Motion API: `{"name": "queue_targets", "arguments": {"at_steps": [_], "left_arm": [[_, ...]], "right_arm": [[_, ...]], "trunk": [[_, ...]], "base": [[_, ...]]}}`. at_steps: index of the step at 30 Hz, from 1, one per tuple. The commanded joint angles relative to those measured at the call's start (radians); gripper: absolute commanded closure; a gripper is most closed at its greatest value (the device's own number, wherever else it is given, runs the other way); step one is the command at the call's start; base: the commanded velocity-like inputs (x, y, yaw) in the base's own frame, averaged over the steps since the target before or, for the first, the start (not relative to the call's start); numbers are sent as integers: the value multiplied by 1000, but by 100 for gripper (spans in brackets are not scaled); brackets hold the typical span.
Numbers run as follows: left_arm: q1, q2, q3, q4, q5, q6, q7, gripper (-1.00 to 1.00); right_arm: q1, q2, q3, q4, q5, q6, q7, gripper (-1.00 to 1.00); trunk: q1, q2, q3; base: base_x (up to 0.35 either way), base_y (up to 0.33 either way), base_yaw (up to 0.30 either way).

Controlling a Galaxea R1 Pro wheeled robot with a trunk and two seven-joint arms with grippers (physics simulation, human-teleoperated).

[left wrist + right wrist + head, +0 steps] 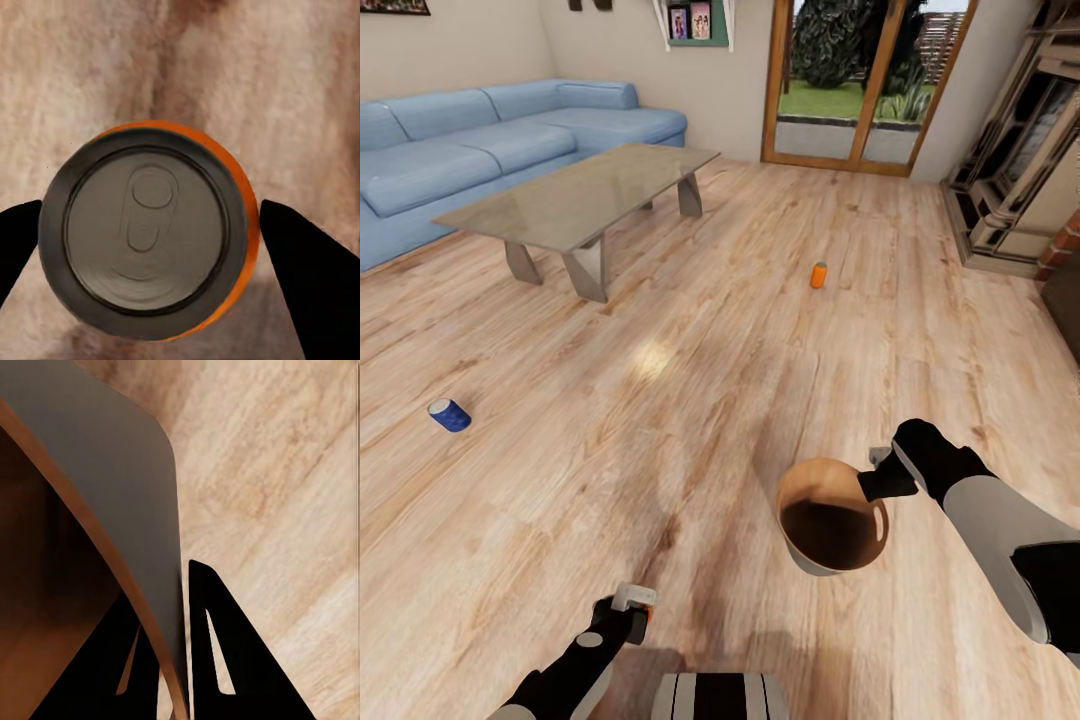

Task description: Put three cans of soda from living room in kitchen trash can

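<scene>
Below, the left claw (150,232) sits clamped around an orange can (146,232), one finger on each side. The right claw (882,478) pinches the tash can (832,515) by its rim, with the wall between its fingers. The blue can (449,414) and a second orange can (818,275) stand on the floor (690,340), well apart from both claws.

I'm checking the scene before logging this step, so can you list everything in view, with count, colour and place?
Soda cans: three. One orange between the left gripper's fingers; one orange upright on the floor mid-room; one blue upright on the floor at left.
Bin: one, light brown with dark inside, held by its rim.
Sofa: one, blue, along the far wall.
Low table: one, grey, before the sofa.
Glass doors: wood-framed, far wall.
Fireplace: one, at right.
Left gripper: around the orange can.
Right gripper: clamped on the bin's rim.
</scene>
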Motion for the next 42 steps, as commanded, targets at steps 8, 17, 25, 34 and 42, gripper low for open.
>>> {"name": "queue_targets", "arguments": {"at_steps": [8,17,25,34,42], "left_arm": [[0,0,0,0,0,30,0,100],[0,1,0,1,0,34,-3,100],[-4,36,3,-62,10,83,-91,100],[2,162,84,-492,106,278,-103,100],[2,223,181,-765,111,496,-236,100]], "right_arm": [[0,6,-3,0,-25,4,3,100],[0,14,-3,0,-25,4,2,100],[0,30,-3,4,-26,4,3,100],[7,41,-3,7,-27,4,6,100],[26,63,-3,6,-25,4,1,100]], "trunk": [[-17,29,28],[-52,92,56],[-82,148,81],[-117,211,110],[-147,267,135]], "base": [[0,0,0],[0,0,0],[0,0,0],[0,0,0],[0,0,0]]}}
